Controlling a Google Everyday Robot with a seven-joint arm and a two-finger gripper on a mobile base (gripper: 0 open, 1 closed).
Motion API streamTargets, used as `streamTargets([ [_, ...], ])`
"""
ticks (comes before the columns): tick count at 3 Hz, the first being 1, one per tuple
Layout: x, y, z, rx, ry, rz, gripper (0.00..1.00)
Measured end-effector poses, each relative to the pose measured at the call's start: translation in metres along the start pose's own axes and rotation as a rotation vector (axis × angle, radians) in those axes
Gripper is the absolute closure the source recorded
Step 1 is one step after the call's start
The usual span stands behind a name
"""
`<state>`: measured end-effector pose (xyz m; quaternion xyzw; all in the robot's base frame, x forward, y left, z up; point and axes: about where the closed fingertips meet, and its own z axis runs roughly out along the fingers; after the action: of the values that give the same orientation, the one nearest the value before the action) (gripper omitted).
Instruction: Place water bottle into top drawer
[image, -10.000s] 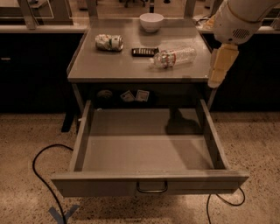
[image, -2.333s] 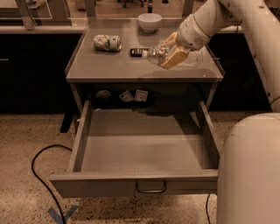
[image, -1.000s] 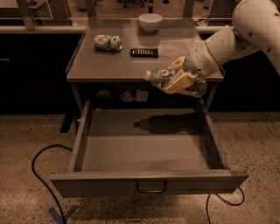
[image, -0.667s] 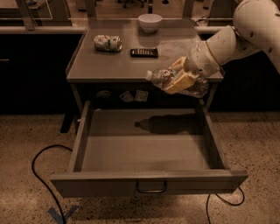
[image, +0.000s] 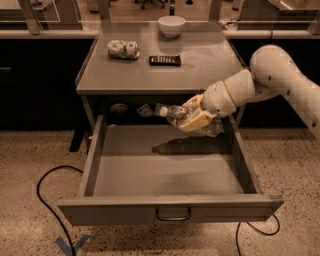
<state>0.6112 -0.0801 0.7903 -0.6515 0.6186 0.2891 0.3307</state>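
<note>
Over open top drawer (image: 125, 212), end effector (image: 194, 118) tight around water bottle (image: 175, 114); can (image: 123, 49), bowl (image: 171, 26) behind.

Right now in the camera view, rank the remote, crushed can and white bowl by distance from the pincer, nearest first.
The pincer hangs over the back right of the open top drawer, shut on the water bottle.
1. Remote: tabletop centre, nearest.
2. Crushed can, tabletop left, and white bowl, back edge: both farther, too close to call.

Bulky white arm (image: 272, 70) from right edge, tan 2-finger gripper (image: 192, 116) at frame centre, tight on clear crinkled plastic water bottle (image: 175, 114).
</note>
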Motion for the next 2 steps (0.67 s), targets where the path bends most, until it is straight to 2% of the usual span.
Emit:
streamTargets([
  [1,0.0389,0.0163,0.0472,-0.102,-0.110,-0.021,1.00],
  [2,0.0389,0.0163,0.0473,-0.102,-0.110,-0.021,1.00],
])
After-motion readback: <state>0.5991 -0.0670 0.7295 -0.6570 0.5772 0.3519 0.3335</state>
